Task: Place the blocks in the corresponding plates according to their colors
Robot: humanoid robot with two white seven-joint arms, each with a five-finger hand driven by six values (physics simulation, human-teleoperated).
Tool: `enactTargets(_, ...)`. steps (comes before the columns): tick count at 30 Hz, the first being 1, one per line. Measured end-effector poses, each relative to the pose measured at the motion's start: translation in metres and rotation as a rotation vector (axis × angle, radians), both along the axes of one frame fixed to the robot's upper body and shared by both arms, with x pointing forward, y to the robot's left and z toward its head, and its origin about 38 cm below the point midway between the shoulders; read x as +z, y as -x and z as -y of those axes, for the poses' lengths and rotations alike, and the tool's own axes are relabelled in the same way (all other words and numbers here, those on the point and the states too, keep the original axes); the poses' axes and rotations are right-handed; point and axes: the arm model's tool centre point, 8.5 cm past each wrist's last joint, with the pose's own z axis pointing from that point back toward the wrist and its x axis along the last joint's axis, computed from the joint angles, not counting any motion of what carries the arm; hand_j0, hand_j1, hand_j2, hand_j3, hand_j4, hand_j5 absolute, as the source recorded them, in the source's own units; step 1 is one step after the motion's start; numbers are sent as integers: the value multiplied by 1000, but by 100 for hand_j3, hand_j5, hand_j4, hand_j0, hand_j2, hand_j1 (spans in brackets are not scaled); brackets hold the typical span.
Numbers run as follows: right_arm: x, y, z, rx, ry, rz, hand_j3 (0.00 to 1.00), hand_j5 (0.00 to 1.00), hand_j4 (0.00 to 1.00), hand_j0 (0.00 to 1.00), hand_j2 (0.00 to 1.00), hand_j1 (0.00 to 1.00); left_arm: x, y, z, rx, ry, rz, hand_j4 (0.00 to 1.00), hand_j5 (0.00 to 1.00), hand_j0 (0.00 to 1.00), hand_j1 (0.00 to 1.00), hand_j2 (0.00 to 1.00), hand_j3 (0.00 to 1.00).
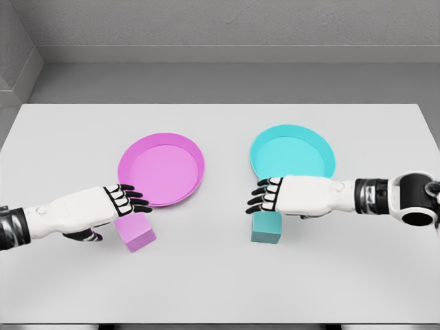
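Nearest the bottom of the frame sit two small cubes on the white tabletop [220, 289]: a pink cube block [136, 234] at lower left of centre and a teal cube block [267, 228] at lower right of centre. Neither is in a plate; both rest on the table just below the dishes that match them.

Coming in from the left edge, the left hand [103, 210] hangs directly over the pink block, its dark fingers [129, 199] stretched out flat towards the right, thumb tucked underneath near the cube's left side. It looks released, not gripping, though whether it touches the block's top I cannot tell.

From the right edge, the right hand [289, 196] reaches across above the teal block, dark fingers [265, 196] slightly curled and pointing left, loose and holding nothing.

Behind the hands lie a round pink plate [172, 148] at centre left and a round teal plate [302, 137] at centre right, well apart.
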Motion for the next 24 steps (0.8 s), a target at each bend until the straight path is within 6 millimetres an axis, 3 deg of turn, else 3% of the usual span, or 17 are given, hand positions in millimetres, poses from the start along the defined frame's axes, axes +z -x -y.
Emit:
enactTargets(7,-10,0,-10,14,3,-12,100,100,100,100,100,100,-8,-6,-2,22,5,-14,100,100,100,100,100,100)
enactTargets(24,-34,4,-17,27,31,-55,100,100,100,100,100,100,-21,-8,16,-5,3,-12,100,100,100,100,100,100)
